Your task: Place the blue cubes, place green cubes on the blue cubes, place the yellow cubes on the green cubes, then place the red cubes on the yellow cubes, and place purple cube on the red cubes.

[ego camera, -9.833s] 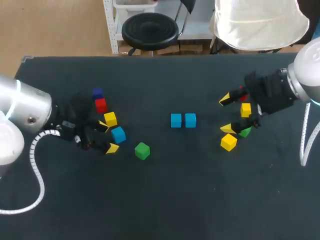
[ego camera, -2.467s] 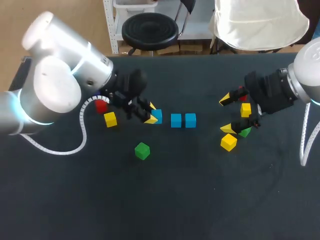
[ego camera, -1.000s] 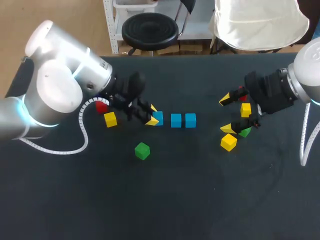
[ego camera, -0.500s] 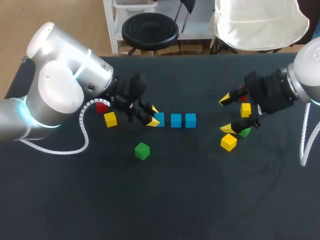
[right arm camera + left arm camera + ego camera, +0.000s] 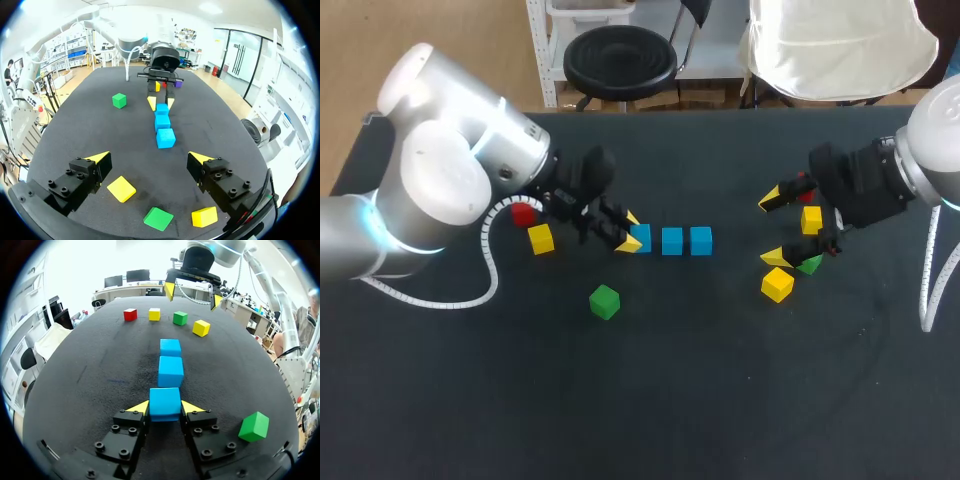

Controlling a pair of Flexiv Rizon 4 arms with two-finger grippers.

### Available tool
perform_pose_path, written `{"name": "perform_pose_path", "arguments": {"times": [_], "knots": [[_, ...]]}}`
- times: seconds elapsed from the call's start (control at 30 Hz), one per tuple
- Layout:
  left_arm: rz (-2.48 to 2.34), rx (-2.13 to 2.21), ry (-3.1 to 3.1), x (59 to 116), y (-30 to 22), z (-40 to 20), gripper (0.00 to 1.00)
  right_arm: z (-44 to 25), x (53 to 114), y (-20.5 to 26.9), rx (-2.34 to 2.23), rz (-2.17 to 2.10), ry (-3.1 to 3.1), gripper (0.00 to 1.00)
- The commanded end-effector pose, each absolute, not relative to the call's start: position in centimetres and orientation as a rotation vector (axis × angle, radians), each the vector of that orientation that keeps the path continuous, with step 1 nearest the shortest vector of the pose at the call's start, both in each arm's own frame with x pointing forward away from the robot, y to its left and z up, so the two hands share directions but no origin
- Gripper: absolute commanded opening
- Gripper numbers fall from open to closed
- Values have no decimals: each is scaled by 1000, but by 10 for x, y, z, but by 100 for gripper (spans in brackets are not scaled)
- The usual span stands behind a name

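My left gripper (image 5: 628,232) is shut on a blue cube (image 5: 640,238), held at the left end of a row with two other blue cubes (image 5: 672,240) (image 5: 701,240). In the left wrist view the held blue cube (image 5: 165,403) sits between the yellow tips, close behind the nearer row cube (image 5: 171,371). A green cube (image 5: 605,301) lies in front of the left arm, with a yellow cube (image 5: 541,238) and a red cube (image 5: 523,212) beside it. My right gripper (image 5: 772,228) stands open over a yellow cube (image 5: 811,219), a green cube (image 5: 810,263) and another yellow cube (image 5: 777,284).
A purple cube (image 5: 178,84) shows behind the left gripper (image 5: 160,102) in the right wrist view. A red cube (image 5: 130,314) lies at the far right of the table, near the right arm. Bare black table (image 5: 720,380) stretches along the front.
My left gripper has moved well to the right with the blue cube, closing the gap to the row. The right arm has not moved.
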State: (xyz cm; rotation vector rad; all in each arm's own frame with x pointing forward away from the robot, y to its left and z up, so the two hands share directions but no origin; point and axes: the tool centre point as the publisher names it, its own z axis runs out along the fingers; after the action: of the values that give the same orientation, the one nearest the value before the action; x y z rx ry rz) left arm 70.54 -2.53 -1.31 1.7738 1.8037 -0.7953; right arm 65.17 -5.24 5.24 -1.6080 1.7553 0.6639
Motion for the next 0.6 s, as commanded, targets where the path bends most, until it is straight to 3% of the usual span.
{"name": "perform_pose_path", "arguments": {"times": [0.03,0.6], "knots": [[-800,1783,1798,711,-27,-17,0,51,652,-53,-1606,666,1751,100],[-792,1790,1822,705,-22,-15,0,51,652,-53,-1606,666,1751,100]]}}
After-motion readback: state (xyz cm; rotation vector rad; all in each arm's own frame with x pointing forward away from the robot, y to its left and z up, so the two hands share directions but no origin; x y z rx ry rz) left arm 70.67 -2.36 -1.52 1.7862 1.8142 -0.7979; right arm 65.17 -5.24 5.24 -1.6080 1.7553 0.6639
